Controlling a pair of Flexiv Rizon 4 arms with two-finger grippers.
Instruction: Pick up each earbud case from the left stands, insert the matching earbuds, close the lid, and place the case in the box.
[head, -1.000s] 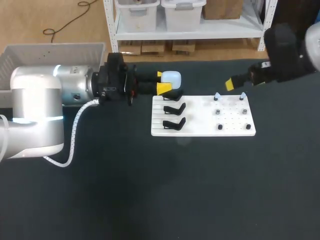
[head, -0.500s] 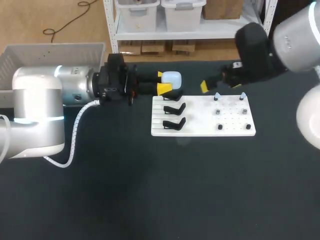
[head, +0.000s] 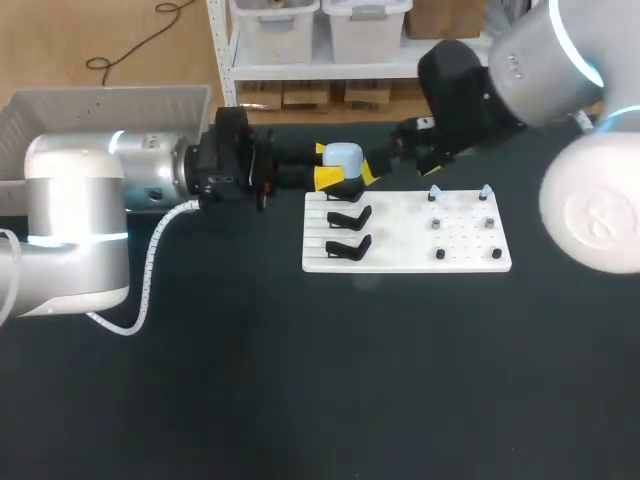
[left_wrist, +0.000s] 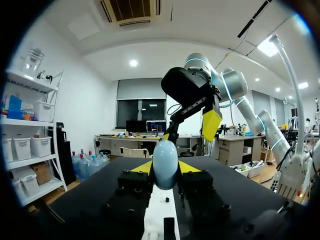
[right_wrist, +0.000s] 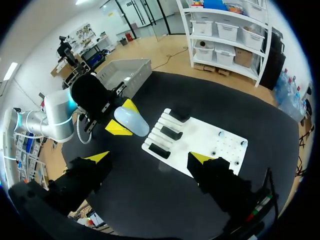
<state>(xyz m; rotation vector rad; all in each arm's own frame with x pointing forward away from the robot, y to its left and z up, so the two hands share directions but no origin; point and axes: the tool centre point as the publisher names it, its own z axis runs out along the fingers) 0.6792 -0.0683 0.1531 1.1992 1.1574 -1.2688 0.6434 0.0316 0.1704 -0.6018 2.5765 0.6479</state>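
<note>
left claw (head: 322, 165) | holds case (head: 343, 157) (pale blue) | 3 stands (head: 350, 215) on board (head: 470, 255)

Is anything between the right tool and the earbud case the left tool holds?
Nothing visible. The right tool, open, faces the earbud case gripped in the left tool, with only open air between them.

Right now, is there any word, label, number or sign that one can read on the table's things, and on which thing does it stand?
No text can be read on anything on the table.
earbud case: plain pale shell, no print shows.
white board: bare, no marks.
black stands: no marks.
grey box: no label shows on its wall.
</note>
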